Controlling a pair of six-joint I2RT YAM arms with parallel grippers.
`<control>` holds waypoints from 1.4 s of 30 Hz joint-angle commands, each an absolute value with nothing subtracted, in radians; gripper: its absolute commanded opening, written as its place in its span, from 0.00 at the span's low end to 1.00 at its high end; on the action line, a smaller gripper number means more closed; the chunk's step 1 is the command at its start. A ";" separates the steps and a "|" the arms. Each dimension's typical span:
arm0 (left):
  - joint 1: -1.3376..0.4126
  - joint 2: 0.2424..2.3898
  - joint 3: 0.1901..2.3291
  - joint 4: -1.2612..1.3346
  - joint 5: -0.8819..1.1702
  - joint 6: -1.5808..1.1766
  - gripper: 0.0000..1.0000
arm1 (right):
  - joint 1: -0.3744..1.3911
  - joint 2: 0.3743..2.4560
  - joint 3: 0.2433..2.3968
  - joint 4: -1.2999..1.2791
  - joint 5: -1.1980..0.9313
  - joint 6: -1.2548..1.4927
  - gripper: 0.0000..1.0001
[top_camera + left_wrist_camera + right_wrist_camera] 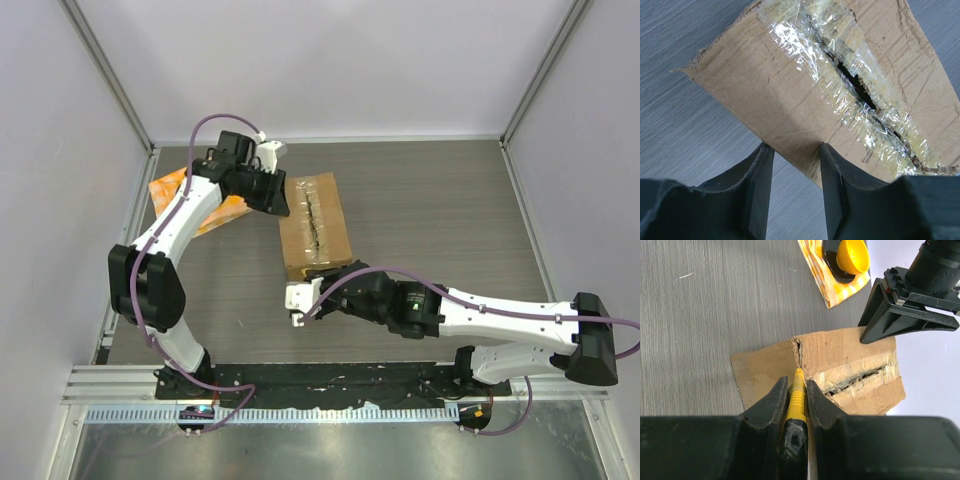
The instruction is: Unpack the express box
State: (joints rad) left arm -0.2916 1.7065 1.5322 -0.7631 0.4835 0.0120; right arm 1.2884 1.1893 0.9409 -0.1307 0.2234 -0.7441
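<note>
Two jaws of the right gripper (796, 385) clamp a yellow ribbed tool (797, 402), perhaps a cutter, its tip touching the near end of the express box (315, 225). At the box's far left corner the left gripper (796, 149) stands partly open, holding the box's edge. The box lies flat on the table (440, 200), its taped top seam split.

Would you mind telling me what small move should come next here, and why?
Probably keep the left gripper closed on the left edge of the brown cardboard box, which lies between its jaws, to steady it. The clear tape on the top seam is already split, and the right gripper holds a slim yellow ribbed tool with its tip at the box's near end.
</note>
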 commanded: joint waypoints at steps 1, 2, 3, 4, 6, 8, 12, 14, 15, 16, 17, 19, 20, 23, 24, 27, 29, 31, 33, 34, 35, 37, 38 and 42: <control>-0.308 1.747 1.542 -0.819 0.433 0.063 0.36 | 1.295 1.192 0.996 -0.081 0.236 -0.778 0.01; -0.311 1.746 1.543 -0.819 0.433 0.063 0.36 | 1.295 1.195 0.994 -0.083 0.239 -0.779 0.01; -0.311 1.746 1.543 -0.819 0.431 0.064 0.36 | 1.295 1.196 0.994 -0.081 0.241 -0.779 0.01; -0.313 1.746 1.543 -0.819 0.431 0.066 0.36 | 1.295 1.201 0.994 -0.083 0.242 -0.781 0.01; -0.313 1.744 1.545 -0.821 0.428 0.063 0.36 | 1.293 1.204 0.989 -0.081 0.247 -0.778 0.01; -0.313 1.744 1.549 -0.821 0.428 0.064 0.36 | 1.293 1.204 0.986 -0.084 0.250 -0.769 0.01; -0.313 1.743 1.549 -0.824 0.428 0.067 0.36 | 1.293 1.204 0.970 -0.087 0.253 -0.756 0.01; -0.313 1.744 1.548 -0.828 0.431 0.071 0.37 | 1.293 1.201 0.965 -0.089 0.259 -0.758 0.01; -0.313 1.741 1.546 -0.828 0.433 0.074 0.37 | 1.293 1.201 0.960 -0.087 0.265 -0.762 0.01; -0.313 1.740 1.546 -0.831 0.433 0.078 0.37 | 1.293 1.201 0.957 -0.087 0.270 -0.767 0.01; -0.313 1.740 1.546 -0.833 0.434 0.083 0.37 | 1.293 1.200 0.954 -0.087 0.275 -0.773 0.01; -0.313 1.741 1.549 -0.841 0.434 0.090 0.35 | 1.293 1.198 0.943 -0.095 0.296 -0.796 0.01; -0.313 1.741 1.551 -0.845 0.436 0.098 0.34 | 1.293 1.197 0.940 -0.103 0.302 -0.802 0.01; -0.313 1.743 1.555 -0.856 0.440 0.110 0.30 | 1.293 1.193 0.933 -0.136 0.334 -0.828 0.01; -0.314 1.744 1.557 -0.859 0.437 0.115 0.29 | 1.293 1.190 0.927 -0.137 0.339 -0.828 0.01; -0.313 1.746 1.560 -0.867 0.433 0.133 0.22 | 1.293 1.181 0.922 -0.166 0.354 -0.836 0.01; -0.313 1.750 1.566 -0.871 0.430 0.140 0.16 | 1.293 1.178 0.927 -0.208 0.362 -0.830 0.01; -0.313 1.755 1.572 -0.877 0.425 0.149 0.10 | 1.293 1.172 0.931 -0.245 0.367 -0.822 0.01; -0.313 1.763 1.577 -0.882 0.419 0.155 0.05 | 1.293 1.161 0.933 -0.265 0.379 -0.810 0.01; -0.313 1.766 1.581 -0.885 0.416 0.159 0.03 | 1.293 1.158 0.934 -0.296 0.383 -0.807 0.01; -0.313 1.772 1.583 -0.887 0.414 0.161 0.02 | 1.293 1.157 0.936 -0.313 0.387 -0.802 0.01; -0.313 1.775 1.588 -0.890 0.413 0.167 0.02 | 1.293 1.152 0.937 -0.351 0.399 -0.785 0.01; -0.313 1.776 1.588 -0.890 0.410 0.170 0.02 | 1.293 1.151 0.937 -0.363 0.400 -0.779 0.01; -0.313 1.786 1.588 -0.888 0.396 0.187 0.00 | 1.293 1.128 0.934 -0.422 0.417 -0.761 0.01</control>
